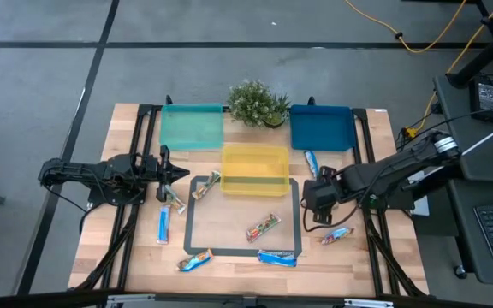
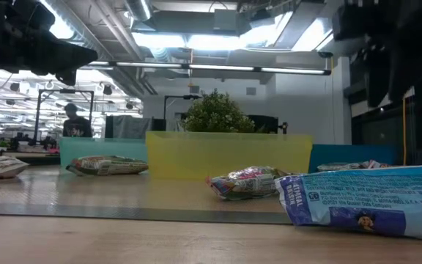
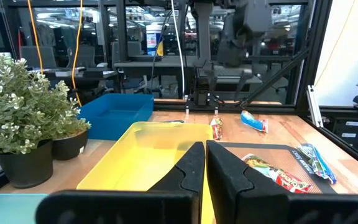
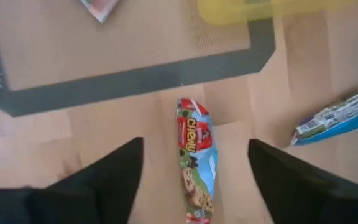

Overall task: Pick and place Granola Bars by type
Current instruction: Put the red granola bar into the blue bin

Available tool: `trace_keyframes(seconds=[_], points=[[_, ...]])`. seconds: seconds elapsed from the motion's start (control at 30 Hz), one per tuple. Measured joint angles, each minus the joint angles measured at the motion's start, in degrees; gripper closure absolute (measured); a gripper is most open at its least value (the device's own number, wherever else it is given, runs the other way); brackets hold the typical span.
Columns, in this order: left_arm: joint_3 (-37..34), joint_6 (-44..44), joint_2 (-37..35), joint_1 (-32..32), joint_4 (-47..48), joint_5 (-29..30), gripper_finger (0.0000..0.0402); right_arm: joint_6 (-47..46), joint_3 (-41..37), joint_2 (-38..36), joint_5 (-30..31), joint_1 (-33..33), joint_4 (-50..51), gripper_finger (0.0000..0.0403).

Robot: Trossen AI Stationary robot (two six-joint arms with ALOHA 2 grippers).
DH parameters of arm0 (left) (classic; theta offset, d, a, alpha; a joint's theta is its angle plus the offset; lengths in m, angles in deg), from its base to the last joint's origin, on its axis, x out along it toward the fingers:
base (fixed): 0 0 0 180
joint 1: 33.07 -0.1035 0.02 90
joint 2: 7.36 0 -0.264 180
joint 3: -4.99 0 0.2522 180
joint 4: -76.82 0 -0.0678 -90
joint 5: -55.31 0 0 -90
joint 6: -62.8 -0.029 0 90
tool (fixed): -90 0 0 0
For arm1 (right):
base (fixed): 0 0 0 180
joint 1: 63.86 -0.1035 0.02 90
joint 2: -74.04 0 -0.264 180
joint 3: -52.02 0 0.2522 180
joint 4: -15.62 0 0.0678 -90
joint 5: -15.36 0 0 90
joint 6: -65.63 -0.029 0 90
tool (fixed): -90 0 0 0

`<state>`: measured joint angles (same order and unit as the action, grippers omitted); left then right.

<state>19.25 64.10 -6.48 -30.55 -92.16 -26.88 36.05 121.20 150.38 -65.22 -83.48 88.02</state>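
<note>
- Sorting has barely begun, by the look of it: the teal tray (image 1: pixel 192 126), the yellow tray (image 1: pixel 254 169) and the blue tray (image 1: pixel 321 127) all look empty from above, the teal and blue ones lined along the table's (image 1: pixel 135 257) far edge by the potted plant (image 1: pixel 258 103).
- The right gripper (image 4: pixel 194 163) hangs with its fingers spread wide over a red-and-blue Chewy bar (image 4: pixel 196 158), which lies on bare wood just outside the grey mat's (image 1: pixel 229 224) right border; nothing is pinched yet.
- The left gripper (image 3: pixel 204 167) sits near the table's left edge, fingers pressed together and empty.
- The other granola bars lie loose: one on the mat (image 1: pixel 263 228), two along the near edge (image 1: pixel 278 257) (image 1: pixel 194 262), a blue one at the left (image 1: pixel 163 225), two near the mat's far-left corner (image 1: pixel 204 186), one beside the blue tray (image 1: pixel 312 162), one at the right (image 1: pixel 336 234).
- So my judgement: nearly everything is left.
- Room looks fair around the Chewy bar, though the yellow tray's corner and the frame rail along the right edge sit close.
</note>
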Motion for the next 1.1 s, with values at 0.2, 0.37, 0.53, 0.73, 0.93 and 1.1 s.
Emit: trace_keyframes(seconds=[0.2,0.37,0.53,0.73,0.93,1.1], points=[[0.0,0.0,0.0,0.0,0.0,0.0,0.0393,-3.5,-7.0,3.6,1.2,2.4,-3.1,0.0070],[0.0,0.0,0.0,0.0,0.0,0.0,0.0390,-4.9,-11.9,4.8,2.9,5.0,-5.3,0.0069],[0.0,0.0,0.0,0.0,0.0,0.0,0.0389,-3.4,-15.0,4.8,-0.7,6.4,-11.2,0.0069],[0.0,0.0,0.0,0.0,0.0,0.0,0.0390,-0.7,-14.6,4.8,-5.2,6.4,-13.4,0.0069],[0.0,0.0,0.0,0.0,0.0,0.0,0.0391,2.2,-11.9,4.8,-7.1,6.4,-13.6,0.0069],[0.0,0.0,0.0,0.0,0.0,0.0,0.0393,5.6,-11.2,4.8,-12.3,6.4,-15.8,0.0069]])
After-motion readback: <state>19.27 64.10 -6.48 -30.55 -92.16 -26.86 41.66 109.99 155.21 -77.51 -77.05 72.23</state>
